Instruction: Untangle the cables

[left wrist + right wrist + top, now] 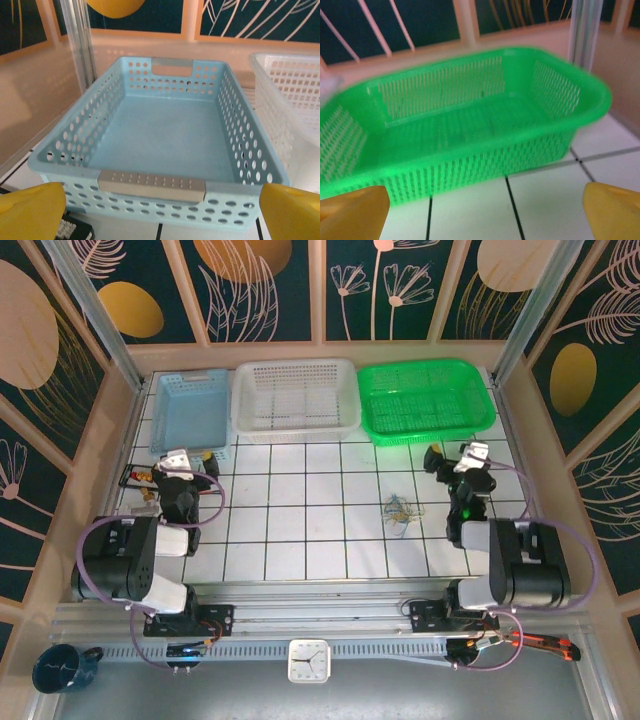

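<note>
The cables [400, 511] lie in a small messy heap on the white tiled table [300, 530]. They are to the right of the middle and nothing is touching them. From the top camera you can see they sit just left of the right arm and a little closer to us than the right gripper [452, 460].

From above, three baskets stand in a row at the far side: a blue basket [190, 408], a white basket [295, 395] and a green basket [425, 400]. A small clock [308, 660] and a dark mug [60, 668] sit down by the arm bases.

The left wrist camera looks right into the blue basket [165, 135], which has nothing in it. The white basket's wall [295, 100] is beside it. The left gripper [160, 220] has its yellow fingers [30, 210] far apart, one in each bottom corner. A dark thing [70, 231] peeks out under the basket's near edge.

The right wrist camera shows the green basket [470, 125] up close and a bit blurry. The right gripper [480, 215] has its yellow fingers [350, 212] spread wide too, holding nothing.

Both arms are folded low. The left gripper [178, 460] points at the blue basket and the right one points at the green basket.
</note>
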You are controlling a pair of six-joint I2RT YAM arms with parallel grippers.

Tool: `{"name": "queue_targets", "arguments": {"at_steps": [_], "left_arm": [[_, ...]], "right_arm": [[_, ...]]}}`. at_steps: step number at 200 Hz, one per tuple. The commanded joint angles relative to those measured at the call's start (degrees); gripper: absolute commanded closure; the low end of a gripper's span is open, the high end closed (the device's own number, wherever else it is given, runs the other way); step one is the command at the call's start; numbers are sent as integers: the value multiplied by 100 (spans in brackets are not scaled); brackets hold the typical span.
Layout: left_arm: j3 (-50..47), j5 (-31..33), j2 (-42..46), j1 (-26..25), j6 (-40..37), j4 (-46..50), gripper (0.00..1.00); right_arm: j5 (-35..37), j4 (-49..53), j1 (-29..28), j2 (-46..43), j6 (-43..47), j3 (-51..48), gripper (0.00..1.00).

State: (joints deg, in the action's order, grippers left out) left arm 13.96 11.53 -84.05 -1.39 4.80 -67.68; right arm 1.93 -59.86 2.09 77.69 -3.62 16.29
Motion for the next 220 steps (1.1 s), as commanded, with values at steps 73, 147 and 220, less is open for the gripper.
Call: {"name": "queue_targets", "arguments": {"at_steps": [73, 147, 220], "left_arm": [[1616, -876, 2299, 29, 1280, 3795, 1], [1935, -1606, 2433, -1411, 2427, 4743, 1], [1539, -1221, 1664, -2477, 2983, 4154, 1]], "right_arm": [[-1606, 5006, 244, -1455, -2455, 2021, 3], [-1268, 6768, -1248, -2169, -3176, 1354, 10], [-547, 6864, -2282, -1601, -4049, 946, 6]]}}
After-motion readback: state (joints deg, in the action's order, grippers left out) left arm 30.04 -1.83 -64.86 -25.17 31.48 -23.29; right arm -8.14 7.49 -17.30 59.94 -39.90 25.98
